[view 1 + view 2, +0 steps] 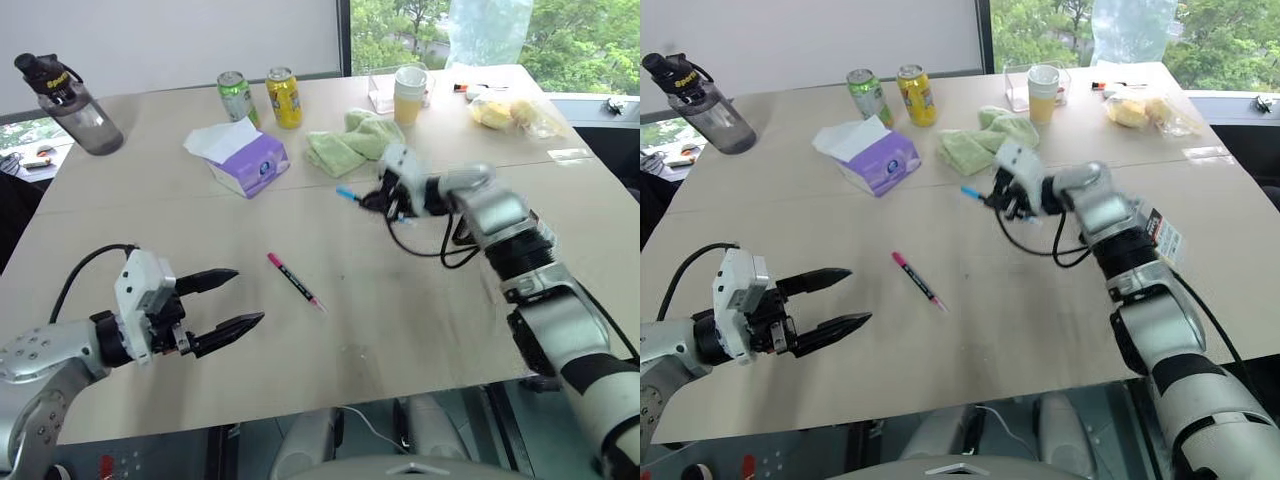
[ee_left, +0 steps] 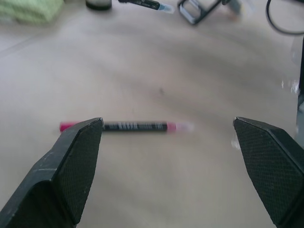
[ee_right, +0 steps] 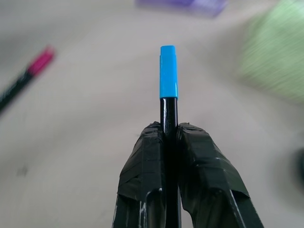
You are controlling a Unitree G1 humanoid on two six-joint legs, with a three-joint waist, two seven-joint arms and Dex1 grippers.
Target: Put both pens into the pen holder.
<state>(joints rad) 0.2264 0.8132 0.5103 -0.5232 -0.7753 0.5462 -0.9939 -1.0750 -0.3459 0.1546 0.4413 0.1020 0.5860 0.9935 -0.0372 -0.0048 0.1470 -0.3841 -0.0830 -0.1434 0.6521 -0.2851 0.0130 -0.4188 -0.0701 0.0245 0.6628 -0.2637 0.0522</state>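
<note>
The right gripper [image 3: 169, 130] is squeezed tight on the blue pen [image 3: 168, 80], and the pen's blue end sticks out past the black fingers. In the head view this gripper is up above the table [image 1: 420, 320], with the pen tip pointing toward 9 o'clock. The pink pen [image 1: 292, 280] lies flat on the table by itself, with bare table all around it. The left gripper [image 1: 228, 303] hangs at about 8 o'clock from the pink pen, near it but not touching, with its two fingers wide apart and nothing between them. At about 12 o'clock from the right gripper lies a green cloth [image 1: 350, 140], just beside it. At 11 o'clock from the pink pen sits a purple tissue pack [image 1: 245, 160]. Farther back stand a green can [image 1: 237, 96] and a yellow can [image 1: 284, 97], side by side. A dark water bottle [image 1: 70, 105] stands at the far 10 o'clock corner. A stack of paper cups [image 1: 410, 95] stands past the cloth.
</note>
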